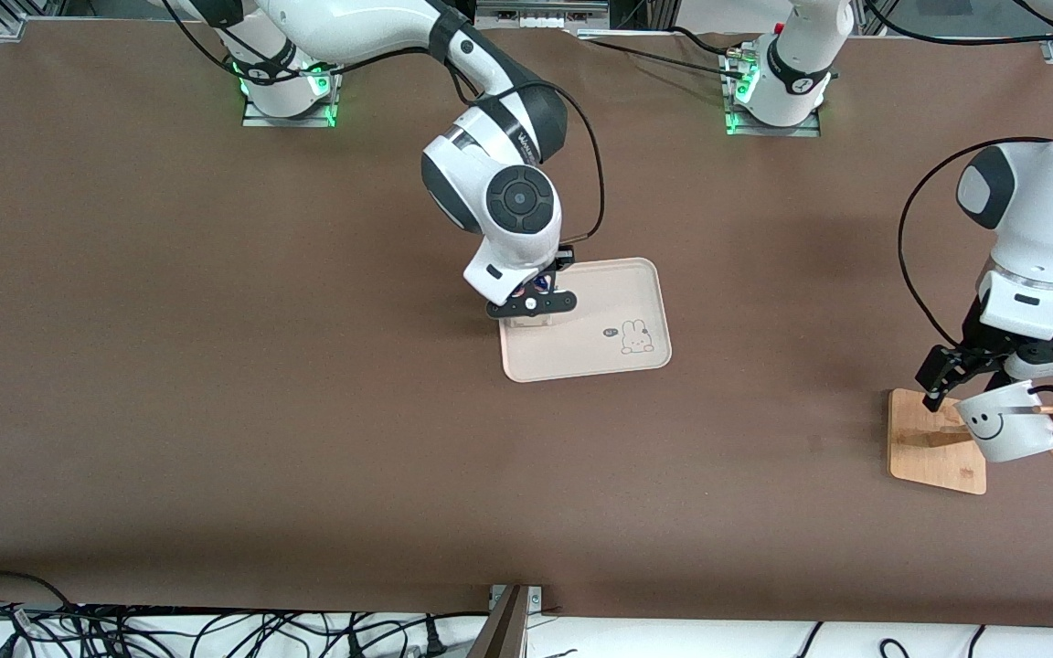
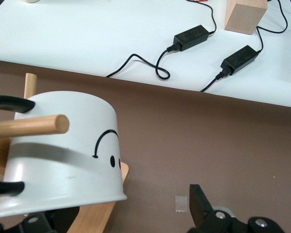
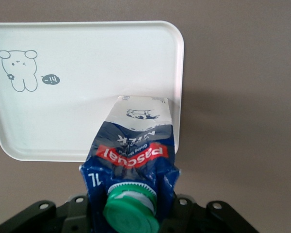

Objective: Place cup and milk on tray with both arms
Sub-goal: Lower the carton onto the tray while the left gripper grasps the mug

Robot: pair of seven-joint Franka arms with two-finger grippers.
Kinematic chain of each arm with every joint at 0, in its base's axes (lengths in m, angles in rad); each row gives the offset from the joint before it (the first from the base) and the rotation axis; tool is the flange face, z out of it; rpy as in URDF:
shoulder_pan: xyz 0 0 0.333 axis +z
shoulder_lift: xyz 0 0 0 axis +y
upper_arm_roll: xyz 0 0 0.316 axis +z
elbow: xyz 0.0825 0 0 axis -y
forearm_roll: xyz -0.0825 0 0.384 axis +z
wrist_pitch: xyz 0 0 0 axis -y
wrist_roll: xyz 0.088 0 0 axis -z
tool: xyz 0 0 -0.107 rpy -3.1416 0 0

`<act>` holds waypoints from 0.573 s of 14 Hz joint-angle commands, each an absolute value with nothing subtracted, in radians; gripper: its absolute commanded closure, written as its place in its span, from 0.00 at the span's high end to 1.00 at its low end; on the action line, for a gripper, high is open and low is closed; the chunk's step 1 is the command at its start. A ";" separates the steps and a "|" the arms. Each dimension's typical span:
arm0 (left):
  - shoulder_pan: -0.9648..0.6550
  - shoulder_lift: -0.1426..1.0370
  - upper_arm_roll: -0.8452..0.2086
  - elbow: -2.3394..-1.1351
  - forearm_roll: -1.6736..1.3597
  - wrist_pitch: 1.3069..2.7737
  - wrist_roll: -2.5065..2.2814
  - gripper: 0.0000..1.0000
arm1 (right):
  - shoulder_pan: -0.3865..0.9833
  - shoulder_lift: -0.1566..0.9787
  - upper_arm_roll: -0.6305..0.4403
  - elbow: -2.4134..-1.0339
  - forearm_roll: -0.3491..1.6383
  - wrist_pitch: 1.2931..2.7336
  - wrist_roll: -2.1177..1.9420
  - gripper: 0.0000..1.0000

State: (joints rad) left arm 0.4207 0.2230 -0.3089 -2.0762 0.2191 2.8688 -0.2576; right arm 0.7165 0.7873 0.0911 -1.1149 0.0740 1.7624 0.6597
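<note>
The right gripper (image 1: 531,306) squeezes the blue-and-white milk carton (image 3: 131,160) standing at the cream rabbit tray's (image 1: 636,283) nine o'clock edge. The left gripper (image 1: 1006,366), jaws wide, sits beside the white smiley mug (image 1: 1006,422), which hangs on the wooden stand (image 1: 933,448).

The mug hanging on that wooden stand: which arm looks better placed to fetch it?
The left arm, I'd say. Its open left gripper is right at the cup on the wooden stand, while the right gripper is busy holding the milk over the tray.

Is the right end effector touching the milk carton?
Touching. The right wrist view shows the right end effector shut on the milk carton just below its green cap, over the tray.
</note>
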 commanded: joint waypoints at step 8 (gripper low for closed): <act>0.428 0.157 -0.318 -2.155 0.227 2.917 -0.238 0.59 | 0.733 0.812 0.078 -1.088 0.089 1.769 0.736 1.00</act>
